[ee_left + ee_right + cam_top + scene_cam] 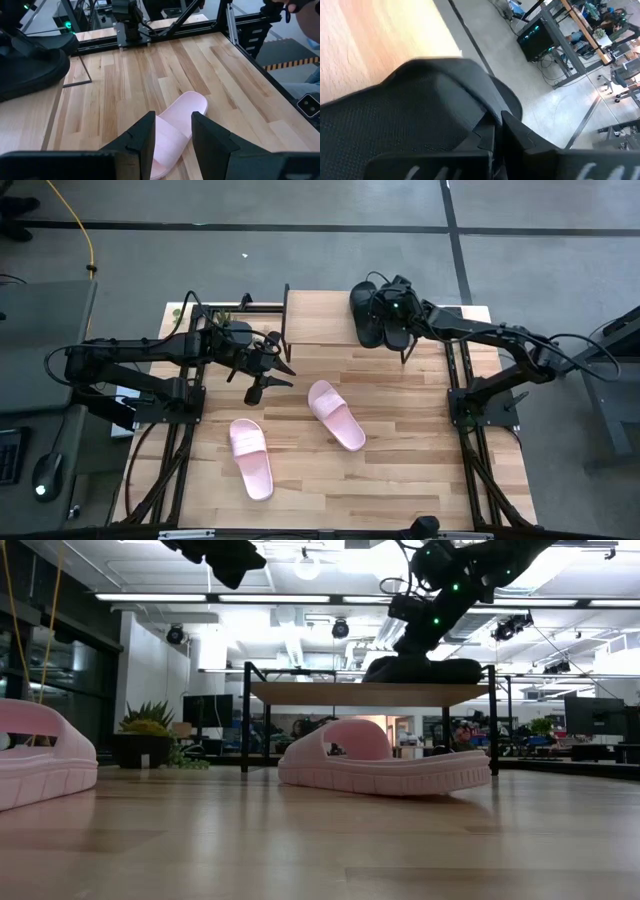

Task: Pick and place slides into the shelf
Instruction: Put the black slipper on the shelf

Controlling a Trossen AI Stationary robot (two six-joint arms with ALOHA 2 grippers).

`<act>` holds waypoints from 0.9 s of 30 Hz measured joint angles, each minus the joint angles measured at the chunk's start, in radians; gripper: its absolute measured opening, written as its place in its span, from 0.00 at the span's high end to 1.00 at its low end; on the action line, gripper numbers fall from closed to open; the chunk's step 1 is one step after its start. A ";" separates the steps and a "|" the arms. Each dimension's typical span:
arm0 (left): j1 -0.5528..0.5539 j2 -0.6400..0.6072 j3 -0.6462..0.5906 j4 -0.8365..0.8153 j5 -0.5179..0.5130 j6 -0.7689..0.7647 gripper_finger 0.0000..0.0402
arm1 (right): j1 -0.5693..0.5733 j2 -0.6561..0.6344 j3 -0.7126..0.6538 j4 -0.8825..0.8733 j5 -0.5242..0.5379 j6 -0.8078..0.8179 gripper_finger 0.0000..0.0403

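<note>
A: We are viewing two arms at work; the right gripper [392,308] is sitting over the two black slides [378,315] on the right end of the shelf [315,318], its fingers closed on the strap of one black slide [420,105]; we are judging that this slide is being set down, not lifted.

B: And we are noting the left gripper [268,368] hanging above the table [420,440] with its fingers parted and nothing between them; it is looking down on the nearer pink slide [175,125]; the other pink slide [251,458] is lying well apart, toward the front edge.

A: What are we fearing here? If the right fingers are opening while the black slide is overhanging the plank's edge, it may be tipping off the shelf; a snagged strap on withdrawal could be dragging its neighbour along.

B: We are also watching the left side; the pink slide is lying at an angle to the fingers, so a descent without turning may be pinching only the strap's edge, and the soft foam could be slipping free on the lift; the free shelf space is lying just beside the right arm, so the two arms may be crowding each other.
</note>
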 joint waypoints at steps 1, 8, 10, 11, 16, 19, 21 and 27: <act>0.000 0.000 0.000 0.000 0.000 0.000 0.72 | 0.000 0.008 0.000 0.000 0.002 0.000 1.00; 0.000 0.000 0.000 0.000 0.002 0.000 0.72 | 0.001 0.022 0.000 0.002 0.022 -0.007 0.89; 0.000 0.000 0.000 0.000 0.002 0.000 0.72 | 0.001 0.023 0.000 0.002 0.028 -0.008 0.85; 0.000 0.000 0.000 0.000 0.002 0.000 0.72 | 0.001 0.023 0.000 0.002 0.028 -0.008 0.83; 0.000 0.000 0.000 0.000 0.002 0.001 0.72 | 0.000 0.024 0.000 0.000 0.029 -0.008 0.77; 0.000 0.000 0.000 0.000 0.002 0.002 0.72 | 0.001 0.024 0.000 0.003 0.029 -0.008 0.74; 0.000 0.000 0.000 0.000 0.002 0.002 0.72 | 0.001 0.023 0.000 0.003 0.029 -0.008 0.74; 0.000 0.000 0.000 0.000 0.002 0.002 0.72 | 0.002 -0.008 -0.001 0.004 0.032 -0.003 0.73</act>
